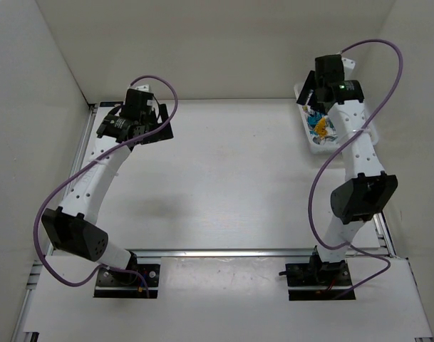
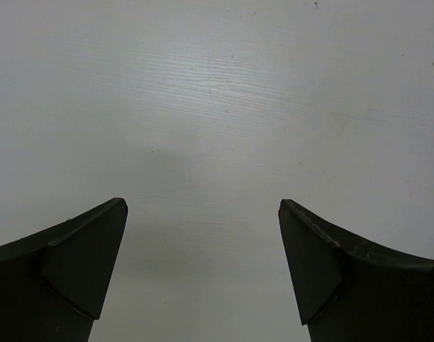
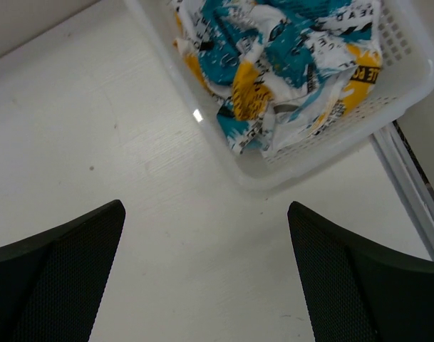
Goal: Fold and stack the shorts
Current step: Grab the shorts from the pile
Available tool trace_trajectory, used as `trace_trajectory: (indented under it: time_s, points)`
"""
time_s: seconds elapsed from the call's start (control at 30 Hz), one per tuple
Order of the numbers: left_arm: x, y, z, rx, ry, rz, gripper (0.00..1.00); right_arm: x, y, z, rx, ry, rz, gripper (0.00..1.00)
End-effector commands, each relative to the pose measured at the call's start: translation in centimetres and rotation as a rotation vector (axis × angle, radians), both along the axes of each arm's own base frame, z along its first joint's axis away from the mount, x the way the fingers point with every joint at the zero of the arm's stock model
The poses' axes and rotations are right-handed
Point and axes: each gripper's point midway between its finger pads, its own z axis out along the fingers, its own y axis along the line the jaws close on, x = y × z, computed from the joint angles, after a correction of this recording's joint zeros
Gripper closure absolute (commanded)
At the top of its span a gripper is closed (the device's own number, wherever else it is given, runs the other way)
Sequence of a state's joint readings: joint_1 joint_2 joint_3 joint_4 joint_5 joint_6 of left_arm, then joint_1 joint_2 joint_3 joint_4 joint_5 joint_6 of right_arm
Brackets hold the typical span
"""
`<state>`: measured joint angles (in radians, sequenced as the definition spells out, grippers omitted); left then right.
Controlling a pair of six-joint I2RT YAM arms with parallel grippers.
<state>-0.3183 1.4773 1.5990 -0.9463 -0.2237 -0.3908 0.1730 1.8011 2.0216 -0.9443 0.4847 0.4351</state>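
Note:
The shorts [image 3: 288,64] are a crumpled heap of white fabric with teal, orange-yellow and black print, lying in a white mesh basket [image 3: 274,171]. In the top view the shorts [image 1: 321,128] and the basket [image 1: 311,148] sit at the far right of the table. My right gripper [image 3: 206,214] is open and empty, raised over the table just beside the basket's near-left corner; in the top view it [image 1: 318,100] hangs over the basket's far end. My left gripper [image 2: 202,206] is open and empty over bare table, at the far left in the top view [image 1: 135,132].
White walls close in the table at the back and on both sides. A metal rail [image 3: 409,178] runs along the table's right edge beside the basket. Purple cables [image 1: 167,92] loop from both arms.

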Motion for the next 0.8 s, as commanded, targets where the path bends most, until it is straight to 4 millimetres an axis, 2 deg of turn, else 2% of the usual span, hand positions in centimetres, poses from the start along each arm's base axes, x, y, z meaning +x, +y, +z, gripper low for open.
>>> trace_trajectory:
  time_s: [0.0, 0.03, 0.07, 0.13, 0.17, 0.2, 0.23, 0.3, 0.33, 0.37, 0.43, 0.47, 0.5, 0.6, 0.63, 0.67, 0.73, 0.77]
  points:
    - [-0.8, -0.3, 1.2, -0.024, -0.004, -0.006, 0.00, 1.2, -4.0, 1.1, 0.020, -0.009, -0.041, 0.00]
    - [-0.9, -0.4, 1.5, -0.031, -0.005, -0.013, 0.00, 1.7, -5.2, 0.9, 0.037, -0.007, -0.049, 0.00]
    - [-0.7, -0.4, 1.2, -0.028, 0.004, -0.012, 0.00, 2.2, -5.1, 0.6, 0.069, -0.004, -0.019, 0.00]
    - [-0.9, -0.6, 1.0, -0.040, 0.016, -0.015, 0.00, 3.5, -6.0, -0.3, 0.074, 0.022, -0.004, 0.00]
    - [-0.9, -0.6, 1.0, -0.040, 0.016, -0.015, 0.00, 4.5, -6.0, -2.2, 0.075, 0.063, -0.005, 0.00]
    - [-1.1, -0.6, 0.9, -0.044, 0.024, -0.008, 0.00, 4.6, -6.9, -2.7, 0.069, 0.087, -0.016, 0.00]
    - [-1.1, -0.8, 1.3, -0.053, 0.018, -0.015, 0.00, 5.9, -7.4, -3.6, 0.096, 0.090, 0.004, 0.00]
    - [-1.5, -0.7, 1.3, -0.054, 0.036, -0.008, 0.00, 6.6, -8.3, -4.9, 0.136, 0.109, 0.006, 0.00]
    - [-1.4, -0.5, 1.6, -0.050, 0.025, -0.001, 0.00, 7.4, -8.1, -5.4, 0.147, 0.103, 0.017, 0.00]
    - [-1.4, -0.5, 1.6, -0.050, 0.024, -0.001, 0.00, 8.2, -8.9, -6.8, 0.149, 0.114, 0.004, 0.00]
    - [-1.7, -0.3, 1.8, -0.050, 0.024, 0.012, 0.00, 9.4, -9.6, -7.8, 0.149, 0.104, -0.006, 0.01]
    - [-1.5, -0.4, 1.8, -0.050, 0.024, 0.012, 0.00, 10.2, -9.7, -9.5, 0.151, 0.122, -0.008, 0.03]
    - [-1.6, -0.1, 2.2, -0.042, 0.021, 0.020, 0.00, 10.4, -10.4, -10.0, 0.153, 0.124, -0.032, 0.03]
    - [-1.8, 0.2, 2.0, -0.024, 0.052, 0.028, 0.00, 11.4, -11.7, -11.5, 0.161, 0.114, -0.072, 0.17]
    - [-1.7, 0.4, 2.4, -0.018, 0.038, 0.037, 0.00, 11.9, -12.5, -11.1, 0.157, 0.082, -0.081, 0.23]
    - [-1.8, 0.6, 2.3, -0.006, 0.044, 0.046, 0.00, 12.2, -12.5, -12.1, 0.159, 0.094, -0.082, 0.40]
    - [-1.8, 0.8, 2.4, 0.002, 0.041, 0.054, 0.00, 12.6, -13.1, -11.9, 0.157, 0.075, -0.090, 0.59]
    - [-1.7, 0.8, 2.8, -0.002, 0.029, 0.054, 0.00, 12.8, -12.8, -11.5, 0.173, 0.061, -0.084, 0.73]
